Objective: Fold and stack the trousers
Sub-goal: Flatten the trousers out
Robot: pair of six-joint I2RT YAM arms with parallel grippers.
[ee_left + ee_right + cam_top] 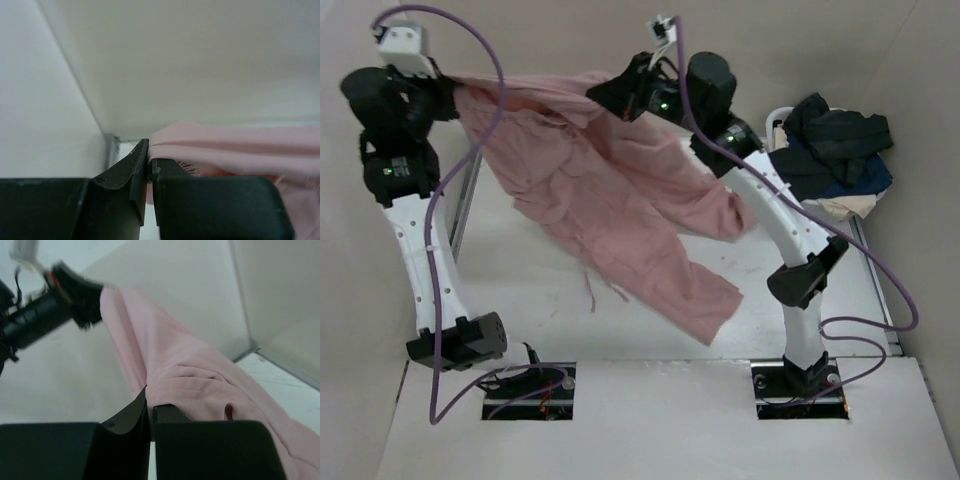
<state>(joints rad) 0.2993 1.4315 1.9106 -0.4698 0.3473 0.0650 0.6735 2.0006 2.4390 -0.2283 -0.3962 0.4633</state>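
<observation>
Both arms are raised over the far side of the table (520, 300). We read the left gripper (149, 162) as closed tight, pinching a fold of the dusty-pink trousers (610, 210) at one upper corner. The right gripper (150, 407) is likewise shut on a stitched edge of the same cloth.

The trousers hang between the two grips, top edge stretched nearly taut. The legs drape down toward the near right, and the lowest leg end appears to reach the tabletop.

We judge this two-point hold is meant to spread the cloth flat before laying it down for folding. The pile of dark garments (835, 140) sits apart at the right.
</observation>
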